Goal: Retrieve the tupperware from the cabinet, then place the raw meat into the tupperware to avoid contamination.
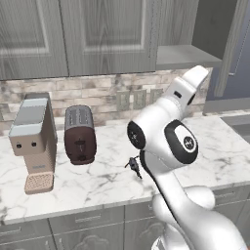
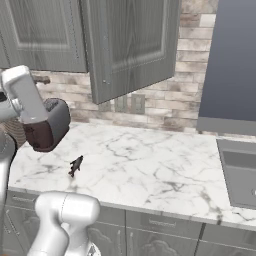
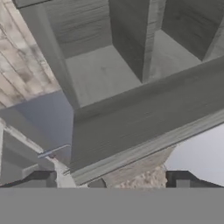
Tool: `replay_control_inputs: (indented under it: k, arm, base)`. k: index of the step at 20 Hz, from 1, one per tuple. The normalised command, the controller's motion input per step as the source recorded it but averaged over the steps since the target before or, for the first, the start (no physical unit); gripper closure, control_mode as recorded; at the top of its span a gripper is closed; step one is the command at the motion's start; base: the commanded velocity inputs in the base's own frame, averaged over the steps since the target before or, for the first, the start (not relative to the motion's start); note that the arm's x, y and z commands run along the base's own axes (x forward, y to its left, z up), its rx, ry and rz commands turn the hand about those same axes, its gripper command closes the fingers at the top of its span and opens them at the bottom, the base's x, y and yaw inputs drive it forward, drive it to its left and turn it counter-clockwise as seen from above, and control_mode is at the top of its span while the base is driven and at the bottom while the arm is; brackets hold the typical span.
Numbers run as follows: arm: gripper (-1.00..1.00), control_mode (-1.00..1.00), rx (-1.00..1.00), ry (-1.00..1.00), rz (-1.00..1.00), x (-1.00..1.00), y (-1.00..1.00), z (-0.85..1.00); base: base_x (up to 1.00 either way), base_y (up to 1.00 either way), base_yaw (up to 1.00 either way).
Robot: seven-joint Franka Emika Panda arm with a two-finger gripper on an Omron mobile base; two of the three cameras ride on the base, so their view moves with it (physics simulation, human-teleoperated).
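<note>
Grey cabinet [image 3: 144, 113] shelf bare — hand view

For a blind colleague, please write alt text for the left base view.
A white robot arm rises from the lower right toward a grey wall cabinet with a bare shelf showing at its right. On the marble counter stand a coffee machine and a toaster, with a small dark object nearby.
</note>
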Motion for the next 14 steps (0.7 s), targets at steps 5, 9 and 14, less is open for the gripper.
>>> replay_control_inputs:
  k: [5,9,14]
  arm:
    - [-1.0,-1.0,0.0,-0.11,-0.23,0.39,-0.23,0.17]
    - [-1.0,-1.0,0.0,-0.1,-0.23,0.37,-0.25,0.13]
    - [-1.0,-1.0,0.0,-0.07,-0.19,0.29,-0.32,0.1]
  base:
    - [0.0,0.0,0.0]
    - [0.0,0.0,0.0]
    - [0.0,0.0,0.0]
